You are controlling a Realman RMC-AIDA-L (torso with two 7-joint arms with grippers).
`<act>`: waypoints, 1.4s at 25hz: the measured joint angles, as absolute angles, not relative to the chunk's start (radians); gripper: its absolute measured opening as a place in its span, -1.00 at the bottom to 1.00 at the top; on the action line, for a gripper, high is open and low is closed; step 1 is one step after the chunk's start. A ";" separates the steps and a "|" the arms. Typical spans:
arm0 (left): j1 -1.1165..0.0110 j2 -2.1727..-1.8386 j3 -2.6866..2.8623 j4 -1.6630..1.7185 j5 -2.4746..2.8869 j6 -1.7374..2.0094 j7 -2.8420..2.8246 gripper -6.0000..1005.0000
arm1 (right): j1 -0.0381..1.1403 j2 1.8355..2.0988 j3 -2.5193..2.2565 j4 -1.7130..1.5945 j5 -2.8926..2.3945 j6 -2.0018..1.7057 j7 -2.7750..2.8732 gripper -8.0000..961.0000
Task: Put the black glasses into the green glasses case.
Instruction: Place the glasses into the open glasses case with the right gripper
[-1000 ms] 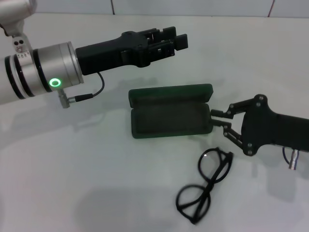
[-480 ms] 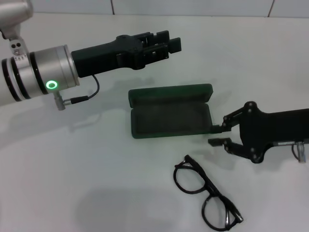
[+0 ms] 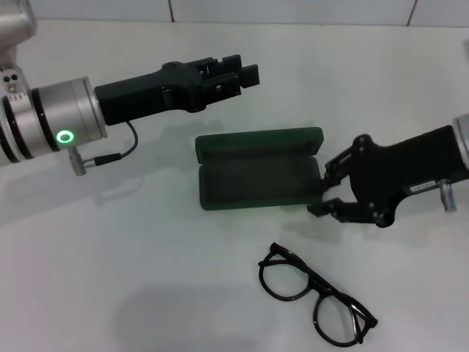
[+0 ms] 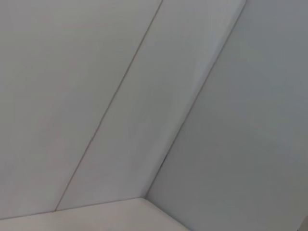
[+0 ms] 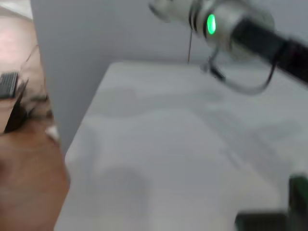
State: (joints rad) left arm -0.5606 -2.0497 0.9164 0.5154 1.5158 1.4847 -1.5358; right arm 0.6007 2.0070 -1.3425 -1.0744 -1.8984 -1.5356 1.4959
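Note:
The black glasses lie flat on the white table, in front of the case and to its right, touching nothing. The green glasses case lies open at the table's middle, with its lid tipped back and its dark inside bare. A dark corner of the case shows in the right wrist view. My right gripper is open and empty, with its fingertips at the case's right end, behind the glasses. My left gripper hangs open and empty in the air behind the case's left part.
The white table runs back to a tiled wall. The left wrist view shows the wall and a corner of the table. The right wrist view shows my left arm with its green light and the table's left edge with floor beyond it.
The glasses have swung round on the table and now lie slanting down to the right. My right gripper has turned and stayed at the case's right end. My left arm has drawn back leftward.

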 joint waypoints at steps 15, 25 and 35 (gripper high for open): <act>-0.609 -2.014 0.921 0.525 1.567 1.433 -1.636 0.15 | 0.694 2.021 -1.432 -1.354 -2.129 -1.767 2.167 -0.06; -0.611 -2.018 0.922 0.526 1.603 1.431 -1.645 0.15 | 0.816 2.028 -1.687 -1.351 -2.238 -1.711 2.422 0.13; -0.601 -2.025 0.920 0.527 1.642 1.431 -1.648 0.15 | 0.832 2.028 -1.829 -1.334 -2.279 -1.604 2.495 0.08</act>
State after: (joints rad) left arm -0.6015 -2.0246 0.9205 0.5269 1.6418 1.4311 -1.6480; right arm 0.8316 2.0280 -1.8288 -1.3345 -2.2792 -1.6039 2.4947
